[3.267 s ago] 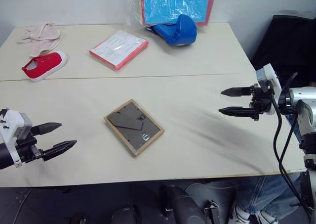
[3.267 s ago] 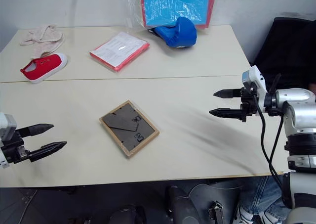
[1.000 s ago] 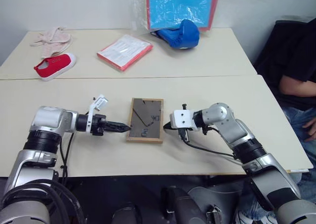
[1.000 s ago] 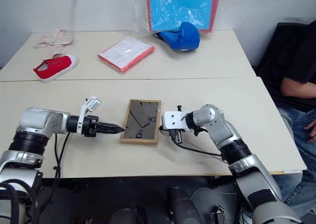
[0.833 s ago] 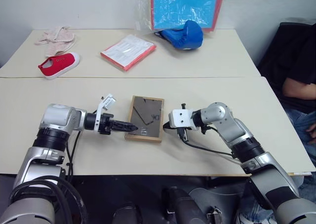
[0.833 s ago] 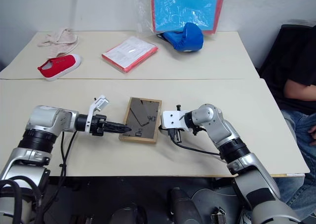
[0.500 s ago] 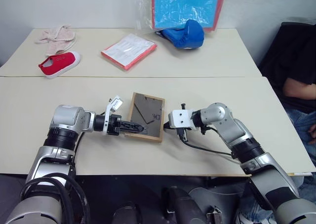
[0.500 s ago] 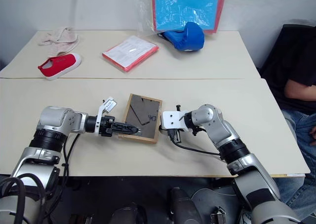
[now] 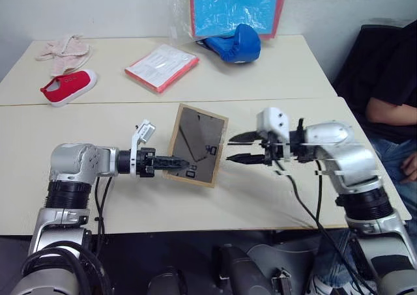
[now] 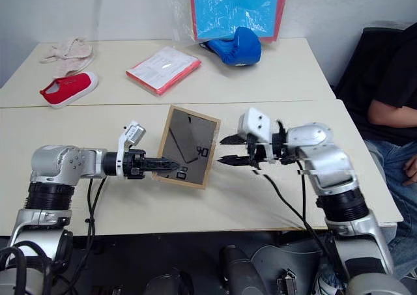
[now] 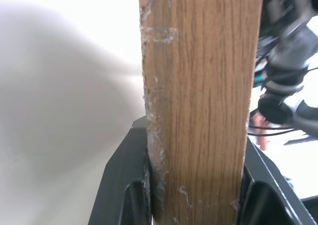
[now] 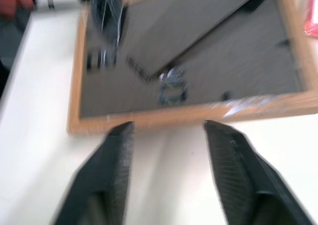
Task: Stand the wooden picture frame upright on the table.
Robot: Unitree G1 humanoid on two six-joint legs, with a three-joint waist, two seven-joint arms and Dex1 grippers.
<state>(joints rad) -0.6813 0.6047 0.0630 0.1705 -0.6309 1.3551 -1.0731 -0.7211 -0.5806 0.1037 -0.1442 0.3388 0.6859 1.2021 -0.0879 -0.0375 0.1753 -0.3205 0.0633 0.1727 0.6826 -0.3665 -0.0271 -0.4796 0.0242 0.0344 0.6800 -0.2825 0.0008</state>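
Tilting wooden picture frame (image 9: pixel 197 144), seemingly clamped in left end effector (image 9: pixel 177 162)

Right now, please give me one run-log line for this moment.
left gripper: shut on wooden picture frame | frame: tilted up, back board showing | right gripper: open, beside frame | table

Even, bright indoor light is falling on the table (image 9: pixel 273 73), casting only soft, faint shadows. Motion blur is smearing the right wrist view, where the wooden picture frame (image 12: pixel 184 76) is showing soft edges. The right forearm is tearing into streaks in the left eye view.
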